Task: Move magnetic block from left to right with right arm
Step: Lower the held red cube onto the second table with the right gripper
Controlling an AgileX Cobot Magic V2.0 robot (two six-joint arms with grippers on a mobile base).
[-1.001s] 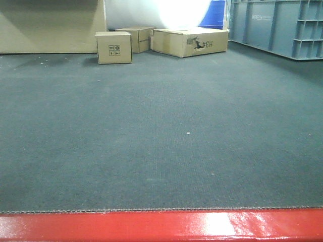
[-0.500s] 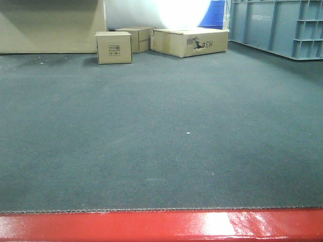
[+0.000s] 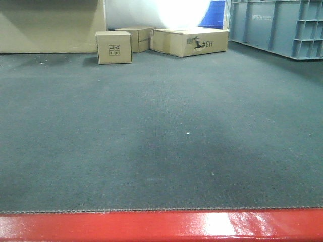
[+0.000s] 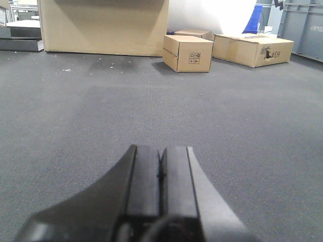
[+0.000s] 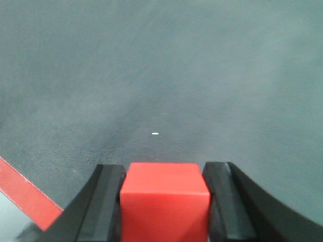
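- While the magnetic block (image 5: 165, 199) sits between the right gripper (image 5: 165, 201) fingers, both inner faces touch its sides, so I read it as clamped and carried, not resting on anything.
- Block is off the carpet (image 5: 202, 75): the right wrist view looks down past it at bare carpet, with a white speck (image 5: 155, 133) ahead of it and the red edge strip (image 5: 28, 194) at lower left.
- Change since half a second ago: in the front view a broad dark shadow (image 3: 166, 146) now lies over the carpet middle, around the white speck. It was absent in both earlier frames.
- My read: the right arm has swung in over mid-carpet with the block, above the front camera's field. Arm and block don't show in that view.
- Means transfer is under way; placement on the right side not yet done.
- Left gripper (image 4: 160, 176): fingers pressed together, holding nothing, low over the carpet, pointed at the cardboard boxes (image 4: 187, 53) by the far edge.
- Risk: block slipping during the swing.
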